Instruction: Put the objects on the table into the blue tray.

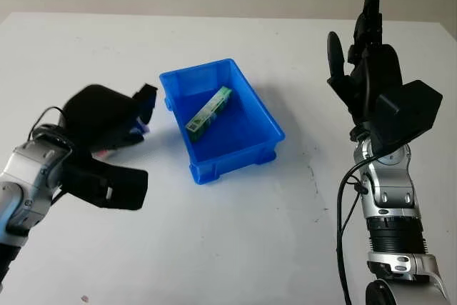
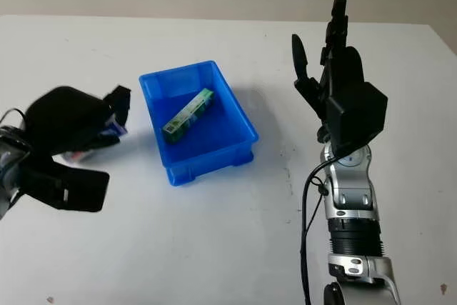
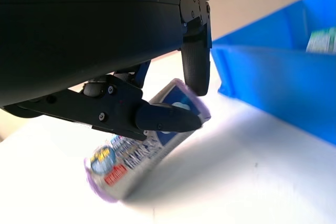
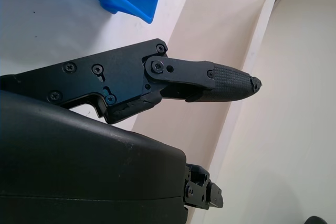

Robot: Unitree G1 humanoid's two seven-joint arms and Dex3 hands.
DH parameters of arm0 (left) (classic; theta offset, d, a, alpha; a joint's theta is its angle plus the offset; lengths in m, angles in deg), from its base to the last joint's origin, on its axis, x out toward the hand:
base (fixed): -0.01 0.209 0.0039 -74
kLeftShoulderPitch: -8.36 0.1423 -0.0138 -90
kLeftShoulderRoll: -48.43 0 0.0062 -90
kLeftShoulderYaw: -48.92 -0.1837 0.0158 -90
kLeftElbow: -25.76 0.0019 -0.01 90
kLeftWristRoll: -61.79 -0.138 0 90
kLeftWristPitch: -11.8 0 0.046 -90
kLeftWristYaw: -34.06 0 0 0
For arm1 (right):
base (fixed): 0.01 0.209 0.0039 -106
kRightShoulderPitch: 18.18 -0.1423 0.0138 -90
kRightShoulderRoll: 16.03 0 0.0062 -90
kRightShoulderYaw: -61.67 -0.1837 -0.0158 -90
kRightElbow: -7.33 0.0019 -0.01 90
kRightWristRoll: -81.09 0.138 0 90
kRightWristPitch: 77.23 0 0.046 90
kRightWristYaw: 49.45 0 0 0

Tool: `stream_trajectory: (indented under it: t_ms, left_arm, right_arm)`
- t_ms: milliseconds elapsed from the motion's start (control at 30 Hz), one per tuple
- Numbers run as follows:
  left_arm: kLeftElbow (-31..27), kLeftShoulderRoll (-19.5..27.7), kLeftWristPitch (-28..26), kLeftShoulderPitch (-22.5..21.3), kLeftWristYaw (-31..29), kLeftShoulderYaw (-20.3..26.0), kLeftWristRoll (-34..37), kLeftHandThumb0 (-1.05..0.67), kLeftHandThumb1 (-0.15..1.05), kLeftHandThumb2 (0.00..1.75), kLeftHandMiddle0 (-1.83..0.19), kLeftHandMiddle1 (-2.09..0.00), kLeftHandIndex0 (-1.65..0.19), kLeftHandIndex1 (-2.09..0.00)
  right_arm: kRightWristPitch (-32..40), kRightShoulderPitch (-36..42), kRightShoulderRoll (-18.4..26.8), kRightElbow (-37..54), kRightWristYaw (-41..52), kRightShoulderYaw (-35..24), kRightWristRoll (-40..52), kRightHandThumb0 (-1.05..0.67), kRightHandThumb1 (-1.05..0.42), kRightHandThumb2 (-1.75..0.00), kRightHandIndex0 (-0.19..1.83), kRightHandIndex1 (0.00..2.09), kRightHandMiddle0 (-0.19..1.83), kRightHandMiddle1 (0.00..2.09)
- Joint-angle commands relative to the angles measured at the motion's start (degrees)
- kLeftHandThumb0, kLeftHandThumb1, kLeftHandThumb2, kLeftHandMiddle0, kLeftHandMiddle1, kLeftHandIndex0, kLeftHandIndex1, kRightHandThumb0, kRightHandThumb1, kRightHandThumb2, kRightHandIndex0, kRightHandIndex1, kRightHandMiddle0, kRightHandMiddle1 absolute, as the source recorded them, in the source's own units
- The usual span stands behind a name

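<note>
The blue tray (image 1: 265, 113) stands mid-table with a green box (image 1: 209, 111) lying aslant inside it. My left hand (image 1: 136, 116) is just left of the tray, low over the table. In the left wrist view its fingers (image 3: 168, 118) are curled onto a silver and purple packet (image 3: 126, 163), which is tilted with its lower end at the table, close to the tray's wall (image 3: 273, 82). My right hand (image 1: 360, 41) is raised upright to the right of the tray, open and holding nothing.
White tabletop (image 1: 235, 233) stretches in front of the tray and between the two arms. The table's far edge (image 1: 214, 16) runs along the back. The right forearm (image 1: 385, 205) and its cable stand at the bottom right.
</note>
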Motion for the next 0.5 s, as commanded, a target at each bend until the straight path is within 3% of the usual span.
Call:
stream_trajectory:
  t_ms: [0, 133, 300, 467]
  left_arm:
    - [1.0, -0.4, 0.8, -1.7, 2.4, 1.4, 0.9, -0.07, 1.05, 0.24, -0.27, -2.09, 0.13, -2.09]
    - [2.8, -0.4, 1.9, -3.7, 5.1, 1.5, 1.0, -0.06, 1.05, 0.17, -0.36, -2.09, 0.08, -2.09]
    - [3.5, -1.0, 1.7, -5.3, 5.8, 2.1, 2.1, -0.04, 1.05, 0.1, -0.25, -2.09, 0.18, -2.09]
    - [2.7, -1.5, 0.9, -7.0, 4.4, 2.6, 4.1, -0.05, 1.05, 0.16, -0.14, -2.09, 0.19, -2.09]
  right_arm:
    - [-0.5, -0.5, 1.0, -0.3, 0.4, -0.3, 0.2, -0.69, -1.05, -0.49, -0.19, 0.0, -0.19, 0.0]
    - [-0.4, -0.4, 1.0, 0.0, 0.4, -0.2, -0.2, -0.69, -1.05, -0.5, -0.19, 0.0, -0.19, 0.0]
    - [0.0, -0.5, 0.9, 0.0, 0.2, 0.0, -0.4, -0.69, -1.05, -0.5, -0.19, 0.0, -0.19, 0.0]
    - [-0.3, -0.4, 0.8, -0.3, 0.9, 0.1, 0.2, -0.69, -1.05, -0.5, -0.19, 0.0, -0.19, 0.0]
